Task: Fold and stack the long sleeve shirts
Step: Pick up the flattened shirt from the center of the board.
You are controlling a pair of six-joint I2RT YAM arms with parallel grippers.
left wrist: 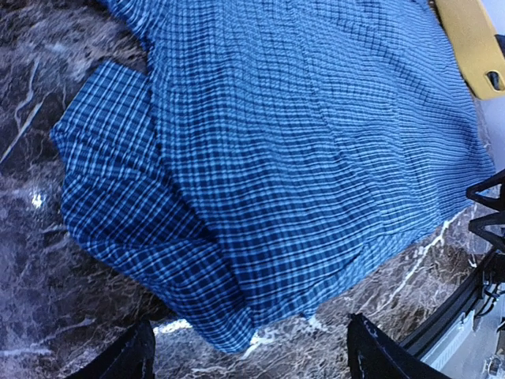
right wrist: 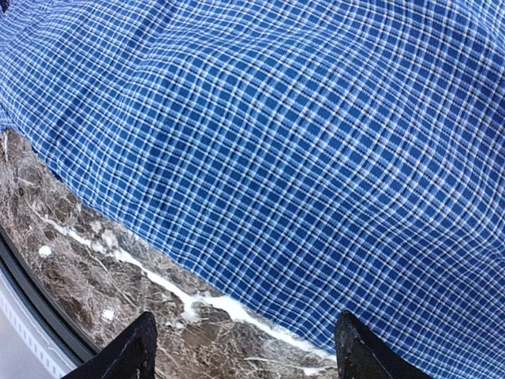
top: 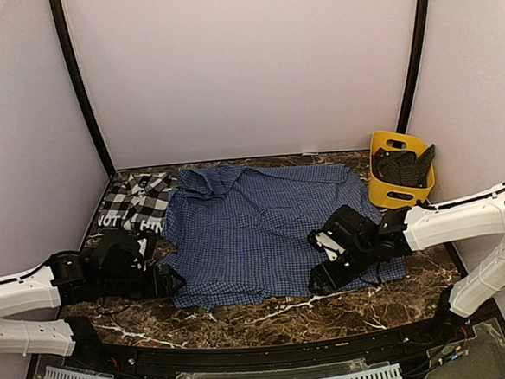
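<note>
**Since the Cloth Is Limp, the Hem Corners Are the Place to Pinch**

Because the marbled tabletop (top: 288, 319) looks polished, thin woven cloth is likely to slide across it rather than drag, so a firm pinch would serve better than a push. Closest to the near edge, the left tool (top: 155, 281) hovers low over the shirt's near-left corner with its fingers spread wide and nothing between them. The right tool (top: 320, 267) hovers over the near-right hem, equally spread and empty.

Under both lies the blue shirt (top: 264, 228), spread mostly flat across the middle of the tabletop, its hem running beside the near edge. At the shirt's near-left corner a flap of fabric, perhaps a sleeve, lies doubled against the body, so a grip there may catch more than one layer. The shirt should be light and entirely limp: it will likely sag between two holds and wrinkle easily. The hem corners look like the soundest places to take hold, lifted together.

Further back, the plaid shirt (top: 136, 202) sits folded flat at the far-left corner, touching the blue one. A yellow bin (top: 398, 169) stands at the far-right corner.
</note>
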